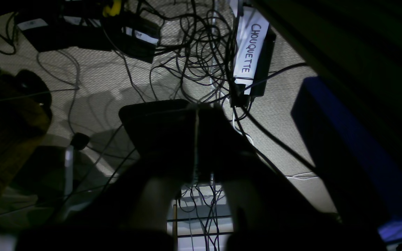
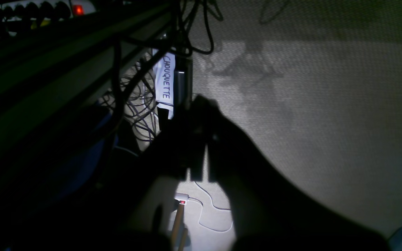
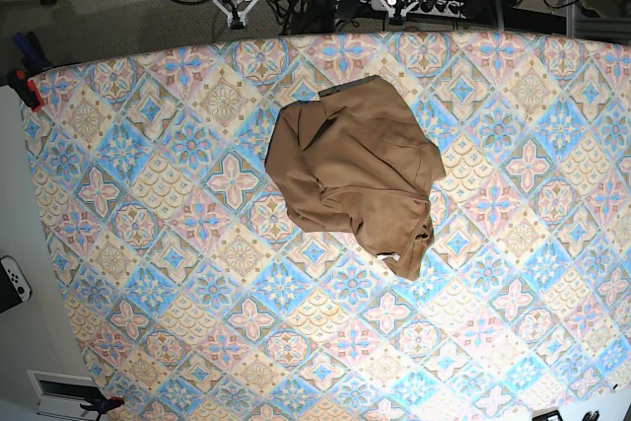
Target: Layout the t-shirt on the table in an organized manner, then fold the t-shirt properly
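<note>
1. White tag (image 1: 251, 48) on the floor reads "CHOUQUETTE"
2. T-shirt (image 3: 353, 170) lies crumpled on the table (image 3: 148, 244), centre-far
3. Left claw (image 1: 196, 139) and right claw (image 2: 201, 146) clenched, empty, well apart from it

The setting is a robotics lab or research workspace. A large table (image 3: 148, 244) covered with a pastel tile-patterned cloth serves as the work surface. Behind it, both wrist views show a carpeted floor (image 2: 309, 122) strewn with tangled black cables (image 1: 194, 45), a power strip (image 2: 40, 8) with a lit red switch (in the right one only), and a device bearing a handwritten label "CHOUQUETTE" (image 1: 251, 48).
</note>
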Motion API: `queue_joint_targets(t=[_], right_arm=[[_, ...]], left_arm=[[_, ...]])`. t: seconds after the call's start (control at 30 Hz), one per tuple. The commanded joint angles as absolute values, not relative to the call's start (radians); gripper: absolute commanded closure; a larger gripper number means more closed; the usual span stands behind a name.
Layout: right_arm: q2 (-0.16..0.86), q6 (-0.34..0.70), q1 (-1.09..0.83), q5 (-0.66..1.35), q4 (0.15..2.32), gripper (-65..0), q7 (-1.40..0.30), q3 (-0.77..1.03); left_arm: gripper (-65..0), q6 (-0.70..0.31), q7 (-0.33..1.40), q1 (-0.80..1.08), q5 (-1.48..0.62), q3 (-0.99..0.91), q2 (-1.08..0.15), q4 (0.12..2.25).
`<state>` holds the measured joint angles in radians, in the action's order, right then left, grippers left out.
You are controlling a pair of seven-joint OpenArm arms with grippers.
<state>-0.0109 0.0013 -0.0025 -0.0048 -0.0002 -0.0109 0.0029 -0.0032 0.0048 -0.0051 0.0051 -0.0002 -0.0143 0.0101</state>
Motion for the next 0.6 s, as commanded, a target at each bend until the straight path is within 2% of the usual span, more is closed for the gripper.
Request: queue_joint_targets(t=[0.0,0.57], right_arm=[[-0.007,0.007,0.001,-0.004,0.000,-0.1,-0.007,0.005],[-0.007,0.007,0.001,-0.004,0.001,-0.4,-0.002,0.005]], left_arm=[[-0.1,-0.004,0.010,-0.004,0.010,0.002,-0.013,0.012],[-0.3,-0.004,0.005,-0.001,0.008,0.002,-0.007,0.015]])
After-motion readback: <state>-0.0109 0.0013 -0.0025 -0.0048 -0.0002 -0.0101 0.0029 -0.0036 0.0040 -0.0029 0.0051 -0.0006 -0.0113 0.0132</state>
